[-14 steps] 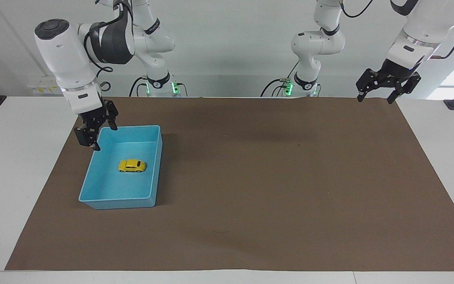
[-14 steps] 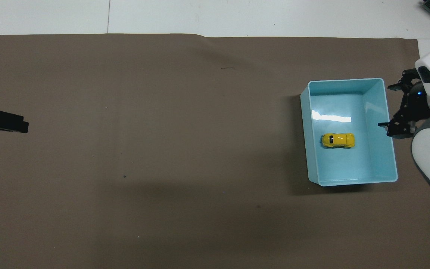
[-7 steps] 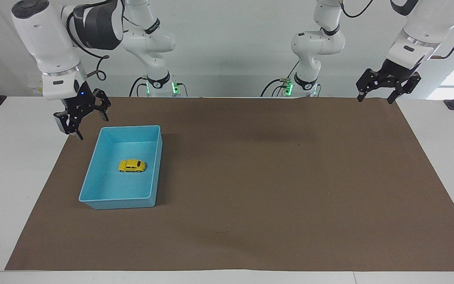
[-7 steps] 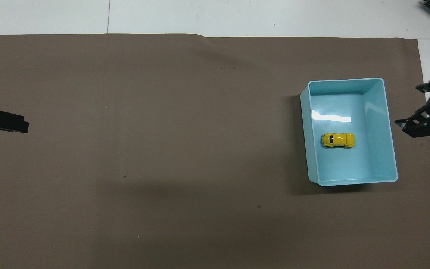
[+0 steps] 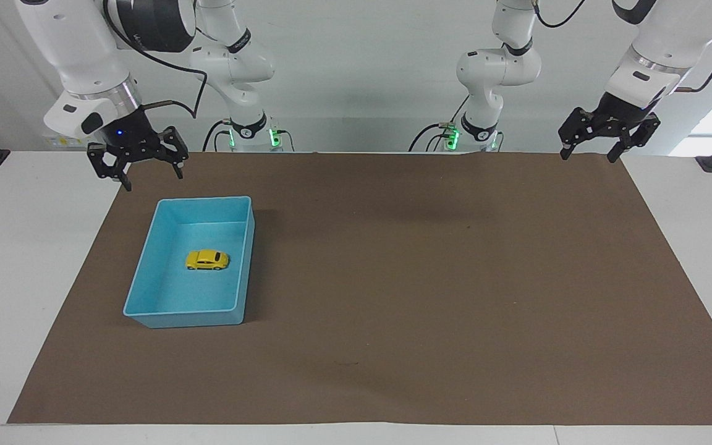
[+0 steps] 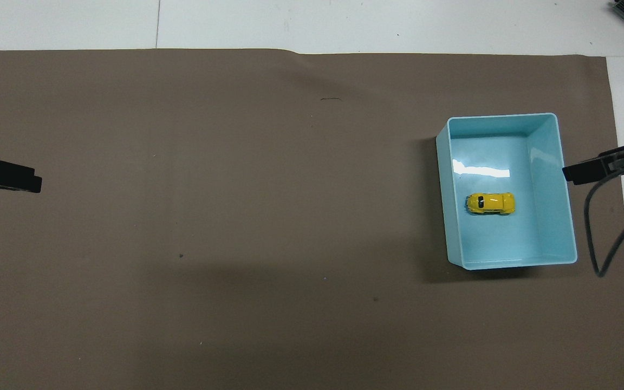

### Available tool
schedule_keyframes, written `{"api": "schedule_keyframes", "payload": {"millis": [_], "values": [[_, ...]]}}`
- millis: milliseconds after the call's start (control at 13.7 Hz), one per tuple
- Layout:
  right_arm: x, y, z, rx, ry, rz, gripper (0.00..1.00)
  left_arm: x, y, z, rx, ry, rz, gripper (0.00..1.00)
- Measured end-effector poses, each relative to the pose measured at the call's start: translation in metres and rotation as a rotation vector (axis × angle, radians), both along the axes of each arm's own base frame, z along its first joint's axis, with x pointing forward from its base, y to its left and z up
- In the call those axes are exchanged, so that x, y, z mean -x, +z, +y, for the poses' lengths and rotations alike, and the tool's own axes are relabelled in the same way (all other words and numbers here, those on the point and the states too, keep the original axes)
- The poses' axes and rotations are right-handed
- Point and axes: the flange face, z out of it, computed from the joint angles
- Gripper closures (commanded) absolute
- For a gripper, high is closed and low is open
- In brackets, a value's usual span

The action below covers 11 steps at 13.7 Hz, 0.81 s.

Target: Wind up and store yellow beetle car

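Car (image 5: pixel 207 259) sat on its wheels in the blue bin (image 5: pixel 146 272), toward the right arm's end of the desk. Right hand (image 5: pixel 138 165) hung spread and empty over the mat's corner; left hand (image 5: pixel 597 147) waited, also spread, empty. Risk: spring may be unwound; nudging the bin could roll the car.
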Motion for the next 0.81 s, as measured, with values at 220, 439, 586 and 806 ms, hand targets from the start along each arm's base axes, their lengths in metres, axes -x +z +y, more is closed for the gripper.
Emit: {"api": "schedule_keyframes", "payload": {"millis": [220,439,586,806], "values": [[0.002,0.005,-0.003,-0.003,-0.055,0.013,0.0,0.0,0.0,0.0,0.0,0.0,0.0,0.0],[0.007,-0.001,-0.004,-0.008,-0.177,0.063,0.0,0.0,0.0,0.0,0.0,0.0,0.0,0.0],[0.009,-0.001,-0.004,-0.009,-0.224,0.082,0.0,0.0,0.0,0.0,0.0,0.0,0.0,0.0],[0.01,0.012,-0.006,-0.01,-0.244,0.067,0.0,0.0,0.0,0.0,0.0,0.0,0.0,0.0]]}}
